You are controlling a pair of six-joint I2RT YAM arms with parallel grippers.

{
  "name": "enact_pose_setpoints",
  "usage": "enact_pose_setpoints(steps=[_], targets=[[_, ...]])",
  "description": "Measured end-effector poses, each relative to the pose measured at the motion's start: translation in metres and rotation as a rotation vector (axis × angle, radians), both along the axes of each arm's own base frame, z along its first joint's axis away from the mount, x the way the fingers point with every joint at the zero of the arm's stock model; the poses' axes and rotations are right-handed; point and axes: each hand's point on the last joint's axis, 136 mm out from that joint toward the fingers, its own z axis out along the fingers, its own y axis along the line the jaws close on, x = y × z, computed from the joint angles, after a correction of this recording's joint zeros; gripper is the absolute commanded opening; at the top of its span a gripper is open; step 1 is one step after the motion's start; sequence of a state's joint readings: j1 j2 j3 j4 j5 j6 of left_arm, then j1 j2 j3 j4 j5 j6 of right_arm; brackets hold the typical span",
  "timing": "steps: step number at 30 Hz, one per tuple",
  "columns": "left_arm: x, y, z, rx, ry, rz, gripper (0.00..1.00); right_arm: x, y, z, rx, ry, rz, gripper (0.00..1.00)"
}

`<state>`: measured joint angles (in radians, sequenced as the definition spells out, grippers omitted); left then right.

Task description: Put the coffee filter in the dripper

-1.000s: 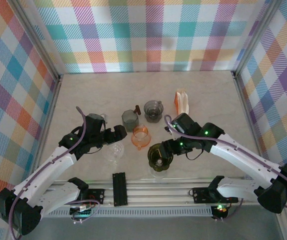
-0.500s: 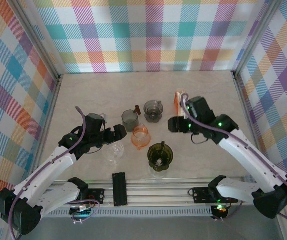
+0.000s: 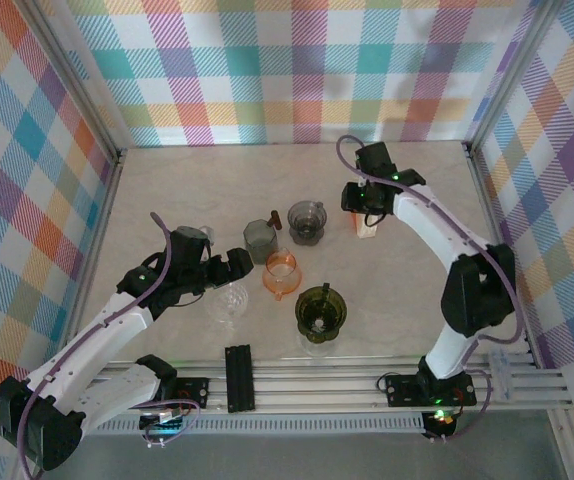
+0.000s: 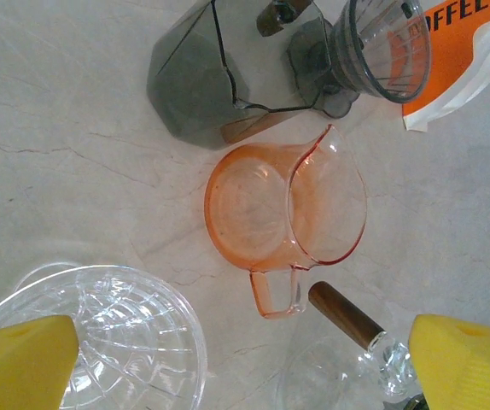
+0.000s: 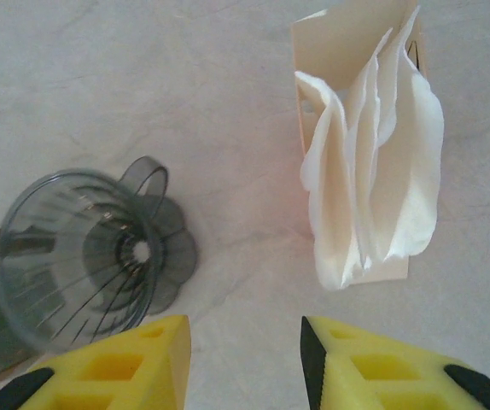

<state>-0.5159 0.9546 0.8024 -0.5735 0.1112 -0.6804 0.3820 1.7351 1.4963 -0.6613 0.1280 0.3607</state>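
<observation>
White coffee filters [image 5: 373, 171] stand fanned in a cream holder at the back right of the table, the same filter stack [image 3: 368, 232] showing under my right arm. My right gripper [image 5: 245, 359] hovers just short of them, open, nothing between its yellow fingers [image 5: 373, 376]. A smoky grey dripper [image 5: 83, 256] stands to their left. An orange jug [image 4: 283, 213] and a clear glass dripper [image 4: 117, 342] lie below my left gripper [image 4: 245, 367], which is wide open and empty. An olive dripper [image 3: 320, 312] on a glass stands near the front.
A dark grey jug [image 4: 198, 77] sits beside the grey dripper [image 3: 307, 220]. An orange coffee label is on the filter holder. A glass piece with a wooden handle [image 4: 347, 312] is close to the left gripper. Plaid walls enclose the table.
My right arm has swung from the olive dripper at the front back to the filter stack, and its jaws have narrowed. The left arm has stayed put.
</observation>
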Motion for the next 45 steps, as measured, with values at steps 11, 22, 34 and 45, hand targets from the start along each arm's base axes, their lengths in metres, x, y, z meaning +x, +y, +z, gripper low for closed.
enact_pose_setpoints(steps=[11, 22, 34, 45], targets=[[0.001, 0.001, 0.000, 0.006, -0.002, 0.006, 0.99, 0.032, -0.007, -0.036, -0.063, 0.044, -0.047, 0.32], [0.002, 0.003, -0.002, 0.018, -0.003, 0.016, 1.00, 0.047, -0.017, -0.048, -0.118, 0.053, -0.081, 0.30], [0.003, 0.003, -0.005, 0.024, 0.006, 0.016, 1.00, 0.052, -0.019, -0.051, -0.145, 0.049, -0.080, 0.13], [0.004, 0.003, -0.007, 0.027, 0.013, 0.016, 1.00, 0.053, -0.020, -0.050, -0.163, 0.043, -0.068, 0.00]])
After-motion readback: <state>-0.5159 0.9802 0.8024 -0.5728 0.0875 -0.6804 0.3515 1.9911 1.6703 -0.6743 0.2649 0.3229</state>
